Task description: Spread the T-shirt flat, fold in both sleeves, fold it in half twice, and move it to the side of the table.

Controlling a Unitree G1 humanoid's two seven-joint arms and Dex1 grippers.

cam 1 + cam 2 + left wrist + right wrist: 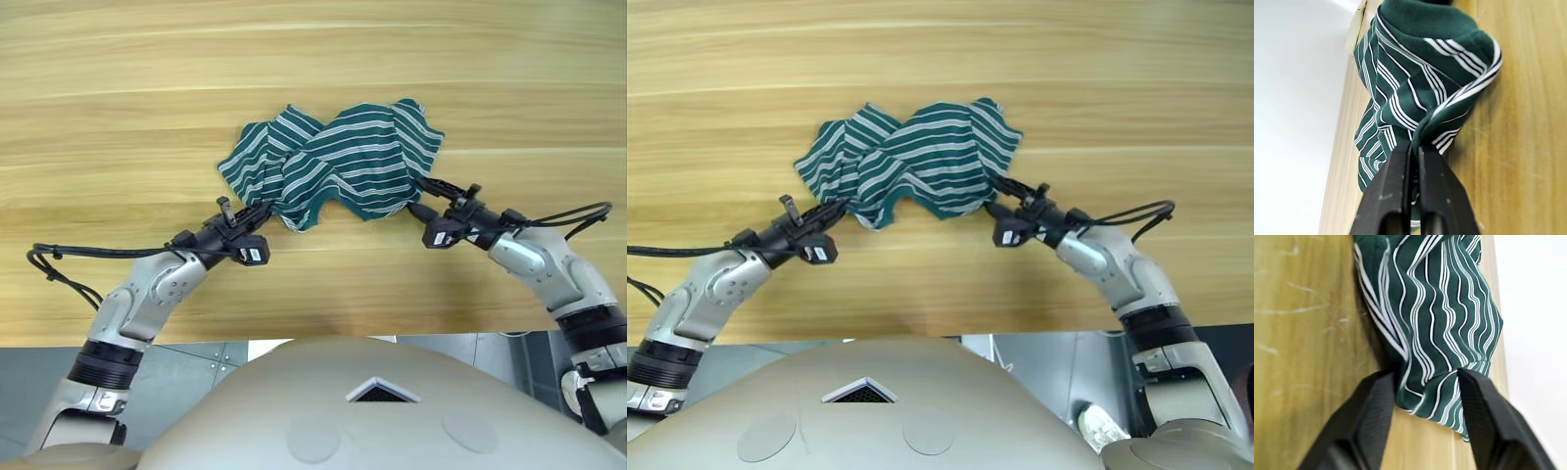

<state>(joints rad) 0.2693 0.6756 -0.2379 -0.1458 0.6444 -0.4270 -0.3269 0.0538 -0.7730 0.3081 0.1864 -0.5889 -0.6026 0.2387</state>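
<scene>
Crumpled striped T-shirt on the counter, one hand at each lower edge.

The green, white-striped T-shirt (338, 162) lies bunched and twisted on the wooden counter (147, 98), in the upper middle of the head frame. The left hand (266, 208) sits at the cloth's lower left edge, its fingers drawn narrow and pinching a fold of fabric. The right hand (416, 196) sits at the lower right edge, its fingers (1376, 401) spread wide with a bunch of cloth lying between them. The two arms enter from the lower corners of the frame.
</scene>
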